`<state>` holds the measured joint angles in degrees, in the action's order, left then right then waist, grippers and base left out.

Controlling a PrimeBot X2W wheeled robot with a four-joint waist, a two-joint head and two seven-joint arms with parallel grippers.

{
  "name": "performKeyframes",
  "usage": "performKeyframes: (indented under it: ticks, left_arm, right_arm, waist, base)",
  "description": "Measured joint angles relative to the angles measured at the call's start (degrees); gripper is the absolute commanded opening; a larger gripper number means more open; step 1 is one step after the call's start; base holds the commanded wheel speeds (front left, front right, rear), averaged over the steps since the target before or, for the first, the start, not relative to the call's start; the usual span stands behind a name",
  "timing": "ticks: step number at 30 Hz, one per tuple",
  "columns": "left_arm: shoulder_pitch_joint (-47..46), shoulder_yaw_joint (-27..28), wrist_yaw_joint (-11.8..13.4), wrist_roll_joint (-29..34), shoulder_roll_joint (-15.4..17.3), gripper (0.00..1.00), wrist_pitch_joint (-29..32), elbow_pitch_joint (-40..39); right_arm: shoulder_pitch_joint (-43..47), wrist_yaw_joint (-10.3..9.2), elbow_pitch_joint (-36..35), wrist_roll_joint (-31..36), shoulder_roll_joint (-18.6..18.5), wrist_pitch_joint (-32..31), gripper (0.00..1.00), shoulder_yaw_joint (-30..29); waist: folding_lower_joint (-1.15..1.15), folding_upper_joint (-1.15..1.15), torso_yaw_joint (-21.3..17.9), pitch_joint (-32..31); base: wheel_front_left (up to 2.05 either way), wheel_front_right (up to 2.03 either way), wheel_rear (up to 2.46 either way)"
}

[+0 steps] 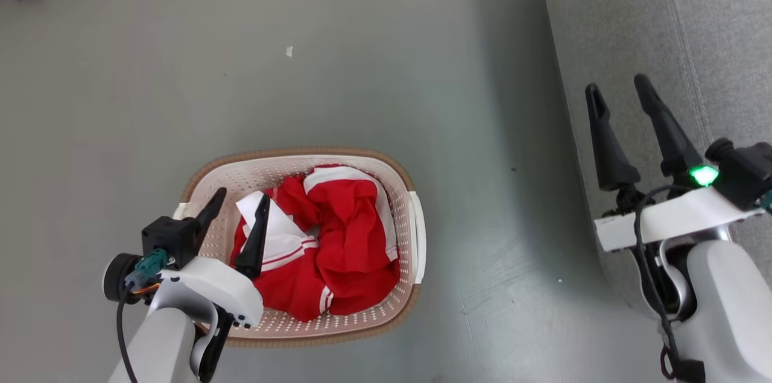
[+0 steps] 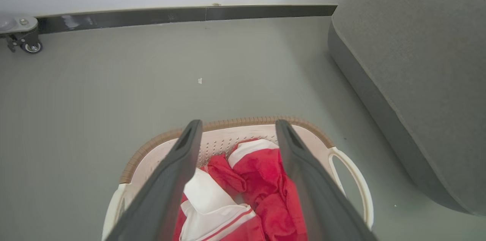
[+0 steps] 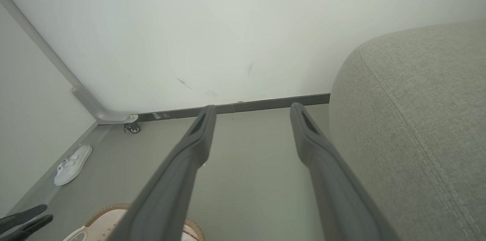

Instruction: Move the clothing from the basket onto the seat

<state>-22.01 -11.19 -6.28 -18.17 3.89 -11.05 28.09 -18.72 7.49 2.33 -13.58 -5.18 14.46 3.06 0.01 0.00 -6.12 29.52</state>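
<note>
Pale grey rounded forearms, white wrist housings. On left gripper and right gripper, two long, tapered, matt black fingers each. Black camera block on right wrist, green light lit beside it. Teal plug and black cable at left wrist; black cable also below right housing.

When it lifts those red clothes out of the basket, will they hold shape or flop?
Probably flop: the red clothes lie crumpled in soft folds. They look thin, so likely light. Heaped together in the basket, one piece may drag another.
</note>
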Motion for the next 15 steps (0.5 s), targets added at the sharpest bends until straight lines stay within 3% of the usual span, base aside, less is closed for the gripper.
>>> performKeyframes:
  ticks: [15]
  left_arm:
    - [-5.69,-2.54,-0.43,1.18,0.42,1.0,2.23,8.05]
  right_arm:
    - [-3.92,0.0,-0.9,-0.01,1.05,0.15,1.0,0.42]
  waist:
    - [0.0,0.0,-2.23,5.22]
  base:
    - [0.0,0.0,0.0]
